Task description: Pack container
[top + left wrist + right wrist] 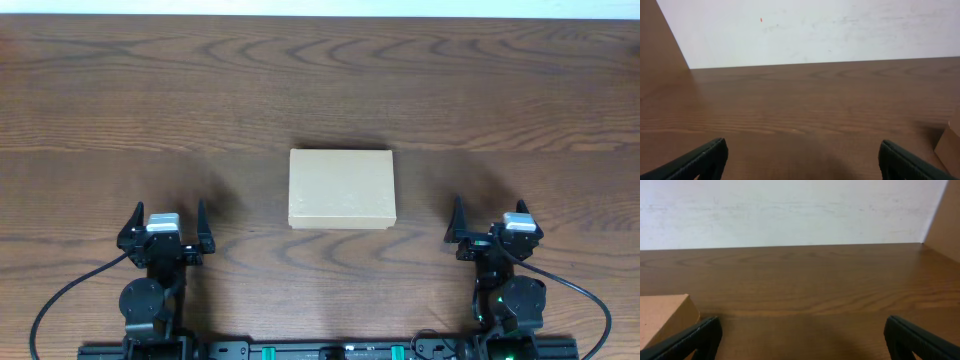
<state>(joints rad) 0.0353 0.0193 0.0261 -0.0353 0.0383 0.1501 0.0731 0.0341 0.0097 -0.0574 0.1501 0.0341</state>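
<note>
The container (342, 188) is a plain tan cardboard box lying flat with its lid closed at the middle of the wooden table. A corner of it shows at the right edge of the left wrist view (950, 146) and at the lower left of the right wrist view (662, 317). My left gripper (165, 232) is open and empty near the front edge, left of the box. My right gripper (495, 228) is open and empty near the front edge, right of the box. Both fingers of each gripper are spread wide in the left wrist view (802, 160) and the right wrist view (802, 340).
The brown wooden table (320, 90) stretches back to a white wall (815, 30). The arm bases and cables (320, 350) sit along the front edge. No other objects are in view.
</note>
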